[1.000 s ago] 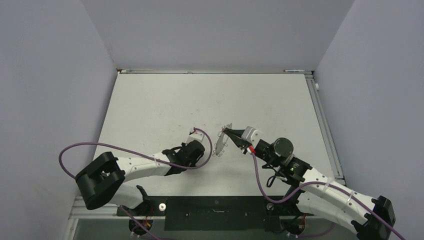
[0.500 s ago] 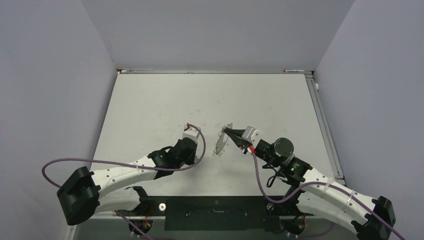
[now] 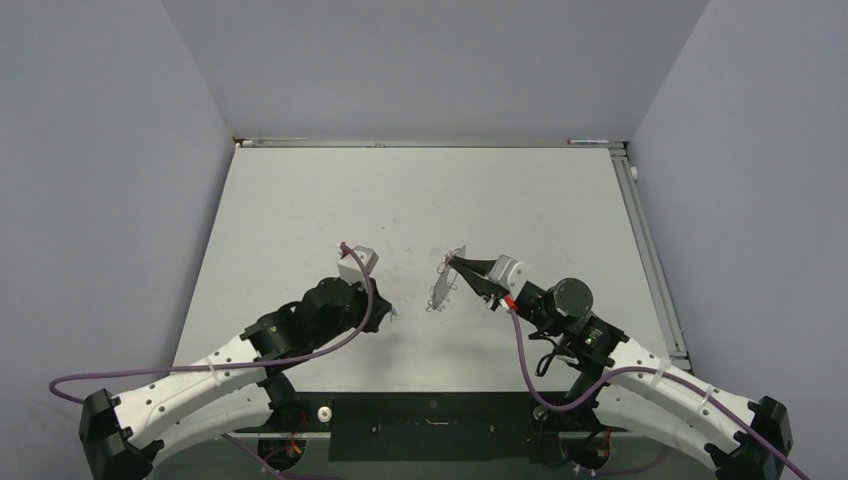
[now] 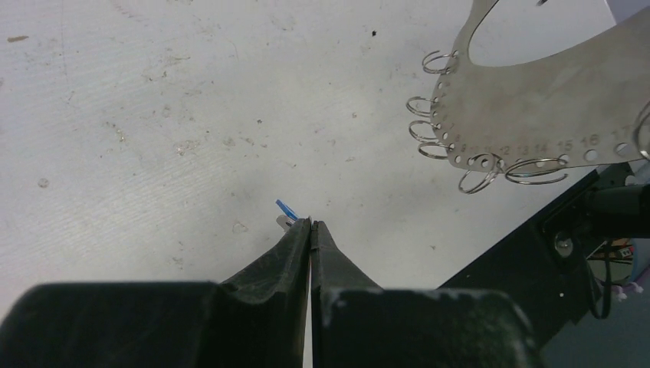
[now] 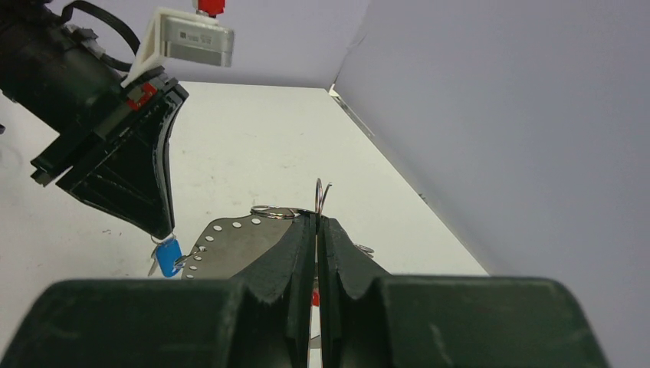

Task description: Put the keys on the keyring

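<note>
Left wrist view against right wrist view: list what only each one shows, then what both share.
Only the left wrist view shows the engraved numbers along the flat silvery metal keyring and the black mounting plate at the table's edge. Only the right wrist view shows the right gripper shut on that keyring's edge, and the white wrist camera on the other arm. Both show the shut left gripper pinching the tiny blue-headed key, the keyring's wire loops and the white table.
</note>
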`<action>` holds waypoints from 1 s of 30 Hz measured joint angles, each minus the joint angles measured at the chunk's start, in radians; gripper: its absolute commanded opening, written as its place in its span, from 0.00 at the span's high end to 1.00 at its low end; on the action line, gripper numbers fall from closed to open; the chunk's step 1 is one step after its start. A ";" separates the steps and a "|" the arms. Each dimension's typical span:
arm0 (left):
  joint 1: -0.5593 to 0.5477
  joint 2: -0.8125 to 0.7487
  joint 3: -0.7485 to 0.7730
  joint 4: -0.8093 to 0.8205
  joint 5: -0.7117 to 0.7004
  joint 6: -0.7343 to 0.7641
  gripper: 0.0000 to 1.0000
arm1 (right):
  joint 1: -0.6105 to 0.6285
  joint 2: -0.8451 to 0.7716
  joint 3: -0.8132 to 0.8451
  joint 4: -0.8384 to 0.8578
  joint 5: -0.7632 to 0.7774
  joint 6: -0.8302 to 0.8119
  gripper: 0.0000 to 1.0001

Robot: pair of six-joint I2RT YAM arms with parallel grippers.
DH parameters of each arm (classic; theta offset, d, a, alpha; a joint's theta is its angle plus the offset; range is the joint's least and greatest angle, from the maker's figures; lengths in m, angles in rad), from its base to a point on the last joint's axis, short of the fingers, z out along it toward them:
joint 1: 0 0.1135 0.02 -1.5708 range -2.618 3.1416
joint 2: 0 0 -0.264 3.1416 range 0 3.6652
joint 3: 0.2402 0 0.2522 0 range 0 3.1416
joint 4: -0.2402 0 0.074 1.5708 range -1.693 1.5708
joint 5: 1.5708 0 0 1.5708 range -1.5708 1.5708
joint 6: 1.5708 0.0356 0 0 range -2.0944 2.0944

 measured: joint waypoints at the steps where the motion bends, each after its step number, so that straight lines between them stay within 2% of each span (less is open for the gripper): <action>1: 0.000 -0.018 0.012 -0.021 0.005 -0.001 1.00 | 0.000 -0.004 0.000 0.000 -0.002 0.000 0.95; 8: 0.000 -0.070 0.165 -0.144 0.040 0.066 1.00 | 0.000 -0.018 0.000 0.000 -0.042 0.001 0.95; 17: 0.000 -0.218 0.168 -0.164 0.025 0.357 1.00 | 0.000 -0.018 0.000 0.000 -0.118 0.003 0.95; 21: 0.000 -0.311 0.103 -0.092 0.039 0.505 1.00 | 0.000 -0.009 0.000 0.002 -0.149 0.004 0.95; 25: 0.013 -0.397 -0.040 0.014 0.071 0.616 1.00 | 0.000 0.023 0.000 0.004 -0.190 0.003 0.95; 30: 0.054 -0.450 -0.154 0.060 0.148 0.681 1.00 | 0.000 0.051 -0.026 0.064 -0.265 -0.001 0.95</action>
